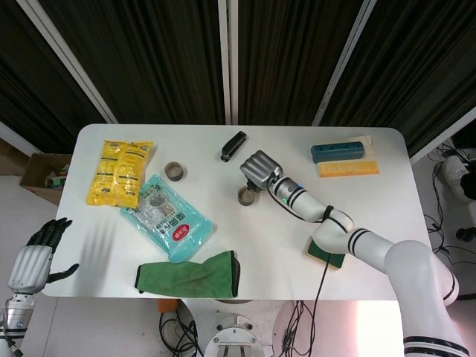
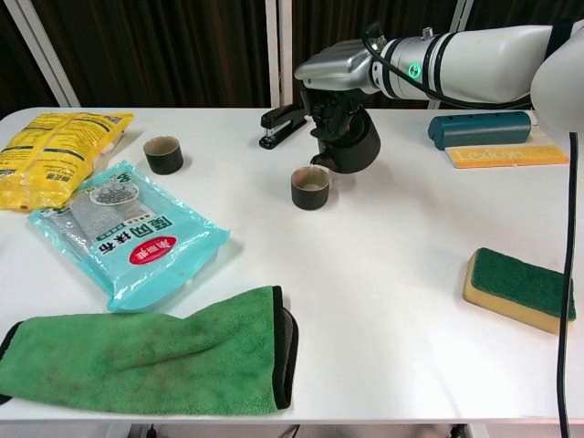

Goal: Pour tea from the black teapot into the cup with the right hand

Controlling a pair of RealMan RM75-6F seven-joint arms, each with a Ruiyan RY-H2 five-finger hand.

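Note:
My right hand (image 2: pixel 336 68) (image 1: pixel 256 169) grips the black teapot (image 2: pixel 350 148) from above and holds it tilted, off the table. Its spout end hangs over the rim of the dark cup (image 2: pixel 310 187) (image 1: pixel 245 196) that stands upright mid-table. In the head view the hand covers most of the pot. A second dark cup (image 2: pixel 163 154) (image 1: pixel 174 171) stands further left. My left hand (image 1: pixel 36 256) hangs with fingers apart, holding nothing, off the table's left front corner; only the head view shows it.
A black stapler (image 2: pixel 282 122) lies behind the pot. Left are a yellow packet (image 2: pixel 50 156) and a teal packet (image 2: pixel 123 228); a green cloth (image 2: pixel 151 350) lies at the front. Right are a sponge (image 2: pixel 518 289), a blue case (image 2: pixel 480 129) and a yellow box (image 2: pixel 506 155).

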